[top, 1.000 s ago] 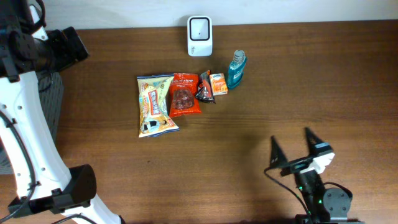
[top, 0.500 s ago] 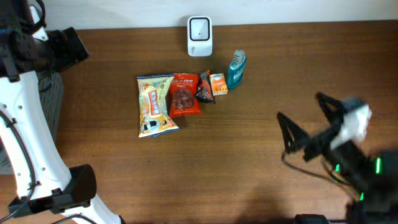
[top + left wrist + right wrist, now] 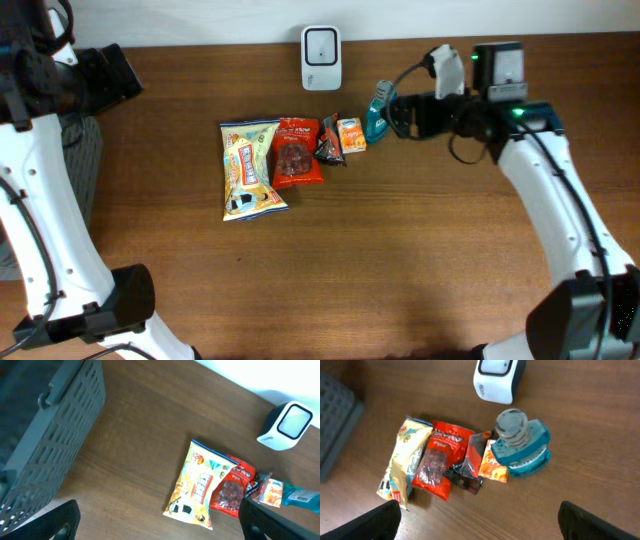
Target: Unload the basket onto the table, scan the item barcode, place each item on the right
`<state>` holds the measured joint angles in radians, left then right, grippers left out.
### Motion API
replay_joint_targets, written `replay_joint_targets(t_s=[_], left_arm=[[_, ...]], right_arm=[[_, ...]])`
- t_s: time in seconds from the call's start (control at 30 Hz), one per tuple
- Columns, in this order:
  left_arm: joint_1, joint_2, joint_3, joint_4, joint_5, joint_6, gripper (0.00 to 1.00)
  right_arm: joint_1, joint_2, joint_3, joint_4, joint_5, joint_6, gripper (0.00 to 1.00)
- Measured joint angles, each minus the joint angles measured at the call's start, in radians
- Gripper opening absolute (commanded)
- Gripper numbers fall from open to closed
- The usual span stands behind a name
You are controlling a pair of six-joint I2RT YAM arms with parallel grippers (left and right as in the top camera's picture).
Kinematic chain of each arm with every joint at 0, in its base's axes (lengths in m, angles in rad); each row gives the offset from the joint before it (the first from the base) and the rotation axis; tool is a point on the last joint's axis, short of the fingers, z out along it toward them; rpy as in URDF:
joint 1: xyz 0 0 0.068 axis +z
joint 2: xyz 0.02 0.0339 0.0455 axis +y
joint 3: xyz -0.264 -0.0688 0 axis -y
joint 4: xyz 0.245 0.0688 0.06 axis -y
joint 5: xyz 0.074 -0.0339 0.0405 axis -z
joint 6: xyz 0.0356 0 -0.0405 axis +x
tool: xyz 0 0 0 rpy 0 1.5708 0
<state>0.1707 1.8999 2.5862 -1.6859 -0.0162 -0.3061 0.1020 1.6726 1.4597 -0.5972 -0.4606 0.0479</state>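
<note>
A row of items lies mid-table: a yellow snack bag (image 3: 249, 167), a red bag (image 3: 297, 151), a small dark packet (image 3: 329, 142), an orange box (image 3: 350, 134) and an upright teal bottle (image 3: 379, 111). The white scanner (image 3: 321, 57) stands behind them at the back edge. My right gripper (image 3: 395, 115) hovers open just right of the bottle and holds nothing. In its wrist view the bottle (image 3: 520, 442) and scanner (image 3: 495, 377) lie beyond the gripper (image 3: 485, 525). My left gripper (image 3: 162, 527) is open and empty, high at the far left, looking down on the snack bag (image 3: 200, 485).
A grey slatted basket (image 3: 45, 435) sits off the table's left side, also seen as a grey basket (image 3: 85, 170) in the overhead view. The left arm's white links (image 3: 40, 230) run down the left edge. Bare wood (image 3: 400, 260) fills the front half of the table.
My right arm has swung from the front right of the table up to the back, ending beside the teal bottle. The left arm and the items have not moved.
</note>
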Motion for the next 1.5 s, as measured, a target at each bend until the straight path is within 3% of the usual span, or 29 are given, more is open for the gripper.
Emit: replay_joint_targets(t_s=[0.07, 0.27, 0.5, 0.57, 0.63, 0.83, 0.97, 1.03, 1.27, 1.37, 1.5], left_arm=[[0.0, 0.0, 0.0, 0.0, 0.0, 0.0, 0.99], [0.0, 0.0, 0.0, -0.002, 0.0, 0.0, 0.99], [0.0, 0.0, 0.0, -0.002, 0.0, 0.0, 0.99], [0.0, 0.0, 0.0, -0.001, 0.0, 0.0, 0.99], [0.0, 0.0, 0.0, -0.001, 0.0, 0.0, 0.99], [0.0, 0.0, 0.0, -0.002, 0.0, 0.0, 0.99], [0.0, 0.0, 0.0, -0.002, 0.0, 0.0, 0.99], [0.0, 0.0, 0.0, -0.002, 0.0, 0.0, 0.99], [0.0, 0.0, 0.0, -0.001, 0.0, 0.0, 0.99], [0.0, 0.0, 0.0, -0.002, 0.0, 0.0, 0.99], [0.0, 0.0, 0.0, -0.002, 0.0, 0.0, 0.99]], right_arm=[[0.051, 0.015, 0.001, 0.117, 0.108, 0.143, 0.89], [0.183, 0.059, 0.002, 0.269, 0.462, 0.39, 0.82], [0.201, 0.182, 0.003, 0.346, 0.618, 0.56, 0.74], [0.201, 0.207, 0.003, 0.37, 0.626, 0.581, 0.65], [0.201, 0.226, 0.003, 0.373, 0.63, 0.59, 0.64], [0.201, 0.261, 0.003, 0.351, 0.636, 0.582, 0.39], [0.201, 0.261, 0.008, 0.298, 0.644, 0.509, 0.36], [0.201, 0.261, 0.023, 0.251, 0.644, 0.41, 0.28], [0.201, 0.261, 0.114, -0.008, 0.71, 0.141, 0.27], [0.209, 0.261, 0.122, -0.063, 0.726, 0.128, 0.28], [0.284, 0.26, 0.129, -0.164, 0.782, 0.193, 0.38]])
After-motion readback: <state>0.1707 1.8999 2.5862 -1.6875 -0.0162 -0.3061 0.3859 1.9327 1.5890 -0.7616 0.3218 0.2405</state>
